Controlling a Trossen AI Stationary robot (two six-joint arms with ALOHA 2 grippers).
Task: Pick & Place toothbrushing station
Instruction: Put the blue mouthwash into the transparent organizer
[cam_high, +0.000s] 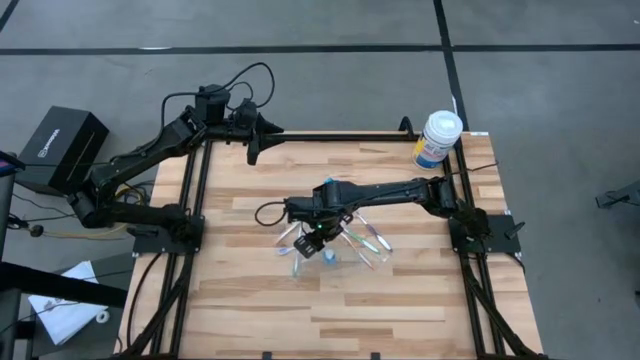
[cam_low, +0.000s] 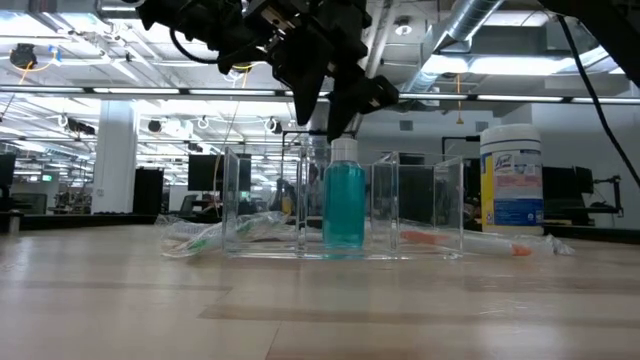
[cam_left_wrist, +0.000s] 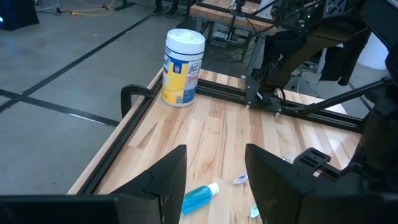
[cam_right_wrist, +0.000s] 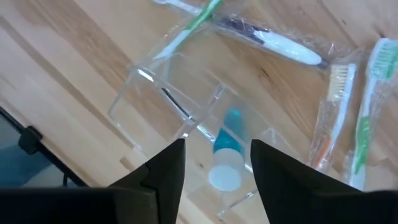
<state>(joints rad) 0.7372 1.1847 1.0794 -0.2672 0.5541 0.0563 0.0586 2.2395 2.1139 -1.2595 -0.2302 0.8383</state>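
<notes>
A small clear plastic container (cam_low: 300, 205) stands on the table's middle. One teal bottle with a white cap (cam_low: 345, 200) stands upright in one of its compartments, and it also shows in the right wrist view (cam_right_wrist: 225, 163). My right gripper (cam_low: 335, 110) hangs open just above the cap, pointing down, touching nothing. Wrapped toothbrushes lie flat on the table around the container (cam_right_wrist: 280, 43) (cam_right_wrist: 367, 106) (cam_low: 210, 235). A second teal bottle (cam_left_wrist: 199, 196) lies on the table. My left gripper (cam_high: 252, 140) is open and empty at the table's far edge, left of the middle.
A large white tub with a blue-yellow label (cam_high: 438, 138) stands at the far right corner. Black frame rails (cam_high: 190, 220) run along the table's left, right and far sides. Bare wood lies toward the near edge (cam_high: 330, 320).
</notes>
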